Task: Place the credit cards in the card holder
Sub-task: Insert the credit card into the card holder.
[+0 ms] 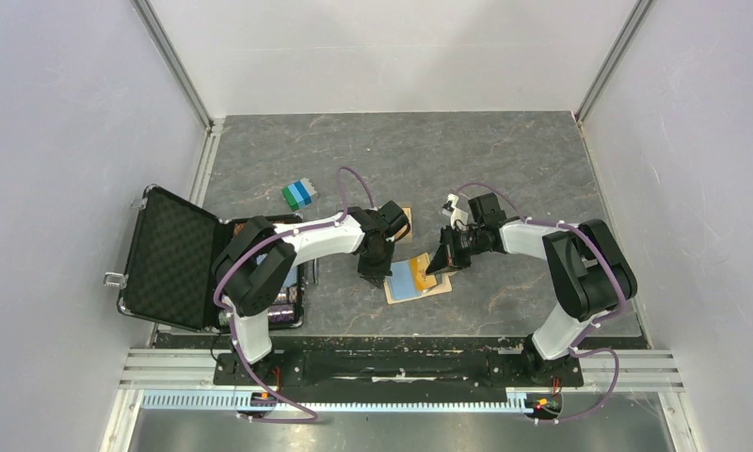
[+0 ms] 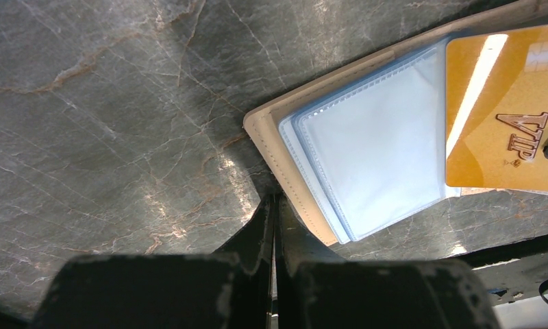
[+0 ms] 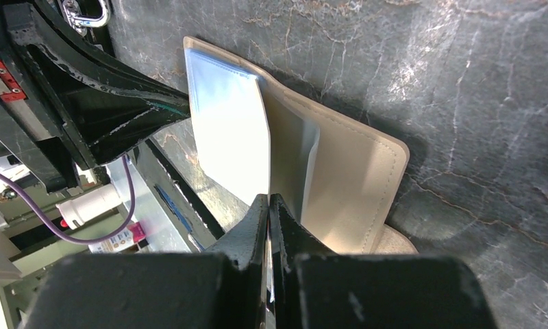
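The right tool [image 1: 440, 261] is pinched shut on an orange VIP credit card [image 2: 504, 103], holding it over the right half of the open card holder [image 1: 410, 282] on the bench [image 2: 120, 103]. The left tool [image 2: 274, 202] is closed on nothing, its tip just beside the holder's tan edge. The card's corner could snag a clear sleeve [image 2: 381, 137] and buckle it. The holder looks unpinned, so a push could slide it away, and the card might pivot in so slim a grip.
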